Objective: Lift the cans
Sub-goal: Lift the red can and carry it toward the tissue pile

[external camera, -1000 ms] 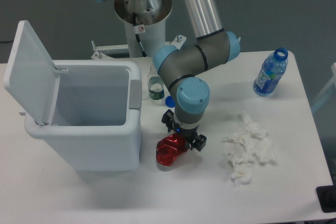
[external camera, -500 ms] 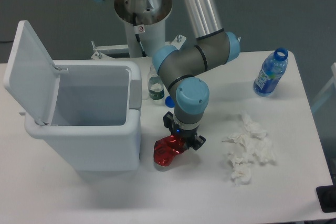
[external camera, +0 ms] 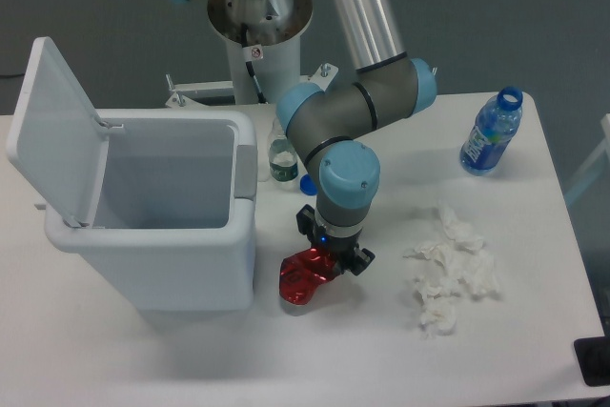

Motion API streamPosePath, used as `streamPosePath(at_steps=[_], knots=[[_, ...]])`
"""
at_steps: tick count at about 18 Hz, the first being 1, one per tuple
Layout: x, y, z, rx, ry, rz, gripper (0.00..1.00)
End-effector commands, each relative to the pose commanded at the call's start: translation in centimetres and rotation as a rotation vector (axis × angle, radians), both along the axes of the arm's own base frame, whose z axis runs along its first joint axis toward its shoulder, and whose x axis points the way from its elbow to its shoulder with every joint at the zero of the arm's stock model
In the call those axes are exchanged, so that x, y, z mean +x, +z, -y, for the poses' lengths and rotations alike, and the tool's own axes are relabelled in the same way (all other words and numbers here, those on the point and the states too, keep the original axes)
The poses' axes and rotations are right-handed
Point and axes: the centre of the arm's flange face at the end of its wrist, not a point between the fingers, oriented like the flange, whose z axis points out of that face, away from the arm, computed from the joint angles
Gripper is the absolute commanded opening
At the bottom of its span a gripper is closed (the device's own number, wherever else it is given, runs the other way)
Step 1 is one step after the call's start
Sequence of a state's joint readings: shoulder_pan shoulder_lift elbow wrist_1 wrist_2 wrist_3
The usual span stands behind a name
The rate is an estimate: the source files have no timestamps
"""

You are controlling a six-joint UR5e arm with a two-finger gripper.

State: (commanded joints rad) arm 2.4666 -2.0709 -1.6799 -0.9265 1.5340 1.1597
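Fingers [external camera: 333, 256] are pinching one dented shiny red metal can [external camera: 303, 276] from above; two clear plastic bottles [external camera: 491, 134] are standing beyond them on the white surface [external camera: 362, 350].

Open white bin [external camera: 181, 235] walls off left, raised lid [external camera: 52, 131] on its far-left side. Red can [external camera: 303, 276] just right of bin wall, tight gap there. Crumpled tissue [external camera: 448, 269] litters right (low, soft). Blue-label bottle [external camera: 491, 132] far right, green-label bottle [external camera: 282, 159] behind arm [external camera: 348, 126]. Bare table [external camera: 334, 359] along near edge.
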Motion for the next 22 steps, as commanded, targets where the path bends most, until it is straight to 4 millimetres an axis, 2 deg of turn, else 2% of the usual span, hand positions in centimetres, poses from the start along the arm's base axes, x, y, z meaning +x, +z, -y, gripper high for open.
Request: streamPosePath(at_steps=[5,7,9,11,14,17,20,22], knots=[[-4.1,5.4,0.5,0.068,0.043,-0.087,0.48],[-5.4,8.2,2.1,0.091,0.055,-0.12,0.48],[-6.7,9.0,3.6,0.092,0.017,-0.133,0.48],[-7.7,10.7,5.4,0.111,-0.026,-0.144,0.48],[-8.1,12.3,6.8,0.116,-0.077,-0.152,0.48],[-7.9,15.1,7.7,0.12,-0.108,-0.175,0.48],[-8.0,16.1,7.9,0.115,-0.117,-0.169,0.48],[-8.1,17.2,9.0,0.115,-0.101,-0.17,0.48]])
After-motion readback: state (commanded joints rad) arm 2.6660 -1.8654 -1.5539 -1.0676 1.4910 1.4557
